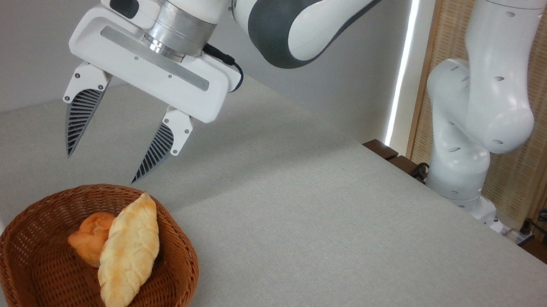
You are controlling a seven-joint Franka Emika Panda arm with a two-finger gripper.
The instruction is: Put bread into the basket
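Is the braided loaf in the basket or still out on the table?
In. The bread lies inside the basket, leaning against a small bun.

The elongated pale golden braided loaf of bread [129, 252] lies inside the round shallow brown woven wicker basket [23, 240], slanted, its far tapered tip propped on the far rim and its near tip down toward the near wall. Its ridged top faces up. Its left side touches a small orange-golden knotted bun. The basket sits at the near left of the bench, upright.
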